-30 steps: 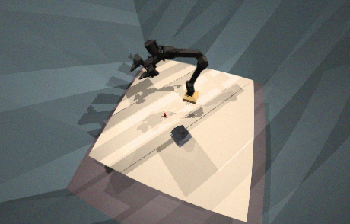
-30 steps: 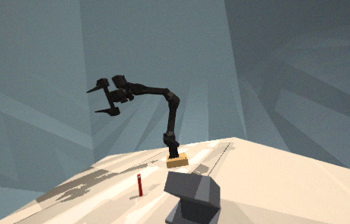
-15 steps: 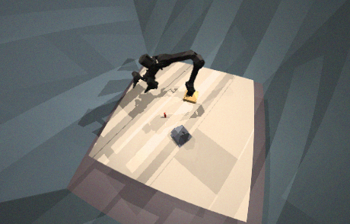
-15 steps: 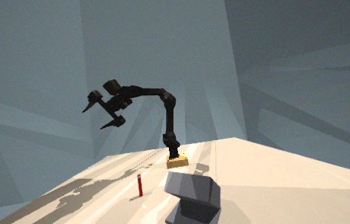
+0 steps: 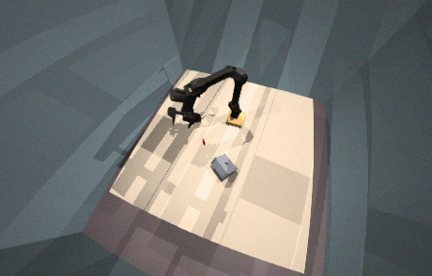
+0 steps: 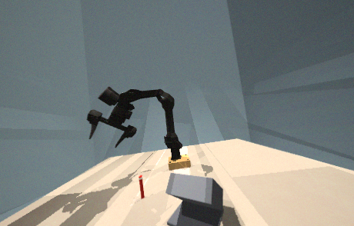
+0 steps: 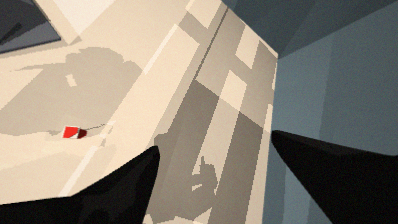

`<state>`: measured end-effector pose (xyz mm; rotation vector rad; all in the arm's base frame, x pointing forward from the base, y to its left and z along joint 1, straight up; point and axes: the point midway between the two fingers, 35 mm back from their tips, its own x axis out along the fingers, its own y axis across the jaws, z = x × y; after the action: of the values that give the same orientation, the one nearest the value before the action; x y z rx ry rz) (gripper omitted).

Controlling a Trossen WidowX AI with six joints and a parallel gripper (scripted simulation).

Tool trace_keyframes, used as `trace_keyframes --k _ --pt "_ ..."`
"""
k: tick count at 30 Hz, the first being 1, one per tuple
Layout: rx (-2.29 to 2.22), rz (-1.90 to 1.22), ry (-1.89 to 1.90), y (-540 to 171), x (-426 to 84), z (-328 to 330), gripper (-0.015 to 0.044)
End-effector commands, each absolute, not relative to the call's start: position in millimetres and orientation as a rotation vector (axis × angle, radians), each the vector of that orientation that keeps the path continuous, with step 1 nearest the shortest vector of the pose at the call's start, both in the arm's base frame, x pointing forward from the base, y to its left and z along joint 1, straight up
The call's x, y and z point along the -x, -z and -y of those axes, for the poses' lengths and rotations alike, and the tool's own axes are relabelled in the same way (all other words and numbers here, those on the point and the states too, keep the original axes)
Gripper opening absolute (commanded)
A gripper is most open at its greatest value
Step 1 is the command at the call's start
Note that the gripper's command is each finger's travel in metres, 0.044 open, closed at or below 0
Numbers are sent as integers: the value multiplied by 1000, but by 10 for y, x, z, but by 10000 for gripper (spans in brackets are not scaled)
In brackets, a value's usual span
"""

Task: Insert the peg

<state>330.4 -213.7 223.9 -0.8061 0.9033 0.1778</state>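
Note:
The red peg stands upright on the table, with a pale band near its top. The grey block with the sloped panel stands near it; a small dark hole shows in its face in the top view. The hole is hidden in the exterior view. A grey part of the block shows at the wrist view's upper left corner. My gripper is open and empty, high above the table and off to the peg's side, its fingers tilted downward.
The arm's yellow base stands on the table, behind the peg and block in the exterior view. The table's edge shows beyond the fingers in the wrist view. Patchy shadows cross the table top.

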Motion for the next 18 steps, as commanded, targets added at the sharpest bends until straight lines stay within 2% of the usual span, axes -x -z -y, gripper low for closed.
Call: trace_keyframes --k 1,18 --pt "720 -963 -198 -2062 -3325 2025 440" --pt "380 -1337 -278 -1285 -3267 1373 440"
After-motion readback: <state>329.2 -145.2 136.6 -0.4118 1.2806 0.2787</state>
